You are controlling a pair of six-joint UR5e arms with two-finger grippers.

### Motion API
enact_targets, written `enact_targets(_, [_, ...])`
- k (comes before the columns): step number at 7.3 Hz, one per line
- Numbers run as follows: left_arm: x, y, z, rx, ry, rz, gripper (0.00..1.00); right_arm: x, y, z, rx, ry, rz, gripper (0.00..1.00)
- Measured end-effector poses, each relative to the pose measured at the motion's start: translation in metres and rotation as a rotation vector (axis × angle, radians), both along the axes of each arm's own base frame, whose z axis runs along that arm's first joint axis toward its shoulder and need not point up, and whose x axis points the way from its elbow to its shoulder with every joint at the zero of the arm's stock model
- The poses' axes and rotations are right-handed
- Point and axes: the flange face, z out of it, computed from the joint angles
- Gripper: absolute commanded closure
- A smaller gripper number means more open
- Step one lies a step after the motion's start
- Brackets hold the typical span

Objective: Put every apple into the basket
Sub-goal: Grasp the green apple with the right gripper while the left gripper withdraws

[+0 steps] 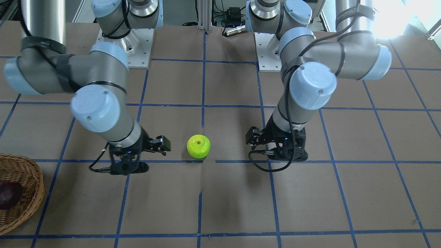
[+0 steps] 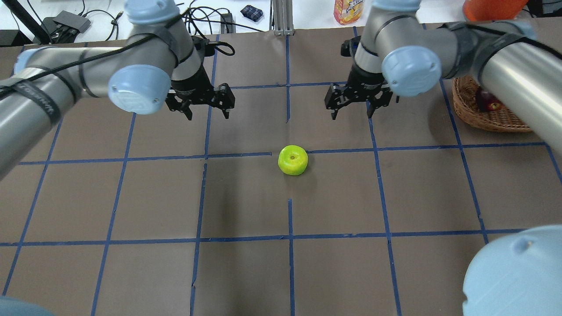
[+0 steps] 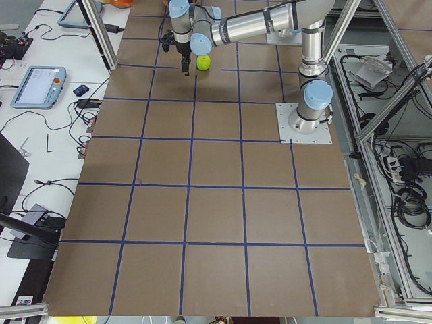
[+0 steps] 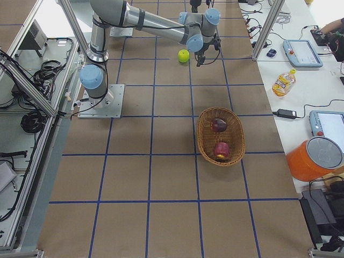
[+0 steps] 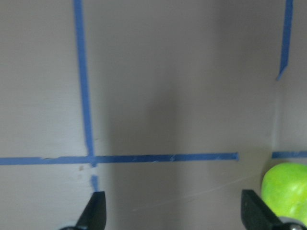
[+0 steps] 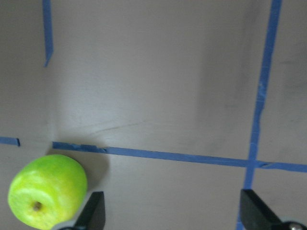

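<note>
Left black two-finger gripper [image 2: 209, 115] and right black two-finger gripper [image 2: 352, 115] both hung with jaws spread apart, holding nothing. Between them, slightly nearer the robot, the bright lime-green apple [image 2: 293, 160] sat on the brown blue-taped table [image 2: 246, 272]. Well off on the right arm's side, the dark maroon apple [image 4: 218, 125] and the red apple with a yellowish patch [image 4: 221, 150] lay in the light-brown woven wicker basket [image 4: 201, 137].

The green apple [image 2: 293, 160] looks smooth and glossy, the basket [image 4: 201, 140] is rough woven wicker, the table [image 2: 246, 197] is matt brown paper
</note>
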Motion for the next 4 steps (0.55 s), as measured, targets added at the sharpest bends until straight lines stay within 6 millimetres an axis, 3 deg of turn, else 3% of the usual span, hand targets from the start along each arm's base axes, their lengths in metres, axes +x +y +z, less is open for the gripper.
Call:
enact_targets(1, [0.024, 0.010, 0.033, -0.014, -0.026, -0.033, 0.00, 0.041, 0.018, -0.014, -0.027, 0.001, -0.040, 0.00])
enact_targets(2, [0.033, 0.023, 0.067, -0.032, -0.043, -0.051, 0.00, 0.070, 0.033, -0.028, -0.033, 0.006, -0.062, 0.00])
enact_targets(4, [0.033, 0.037, 0.104, -0.047, -0.051, -0.063, 0.00, 0.116, 0.059, -0.047, -0.022, 0.023, -0.070, 0.00])
